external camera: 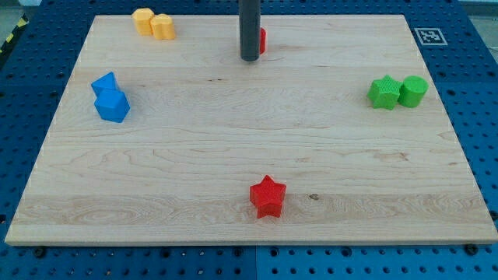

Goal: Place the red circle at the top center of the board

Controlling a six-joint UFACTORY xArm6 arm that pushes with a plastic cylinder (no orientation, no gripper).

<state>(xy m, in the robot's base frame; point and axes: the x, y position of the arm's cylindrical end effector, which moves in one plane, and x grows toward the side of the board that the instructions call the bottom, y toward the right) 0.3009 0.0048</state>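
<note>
The red circle sits at the view's top centre of the wooden board, mostly hidden behind my rod; only its right edge shows. My tip rests on the board just in front of and slightly left of the red circle, touching or nearly touching it. A red star lies near the view's bottom centre, far from the tip.
Two yellow blocks sit together at the top left. Two blue blocks sit at the left edge. A green star and a green cylinder sit side by side at the right. A marker tag is off the top right corner.
</note>
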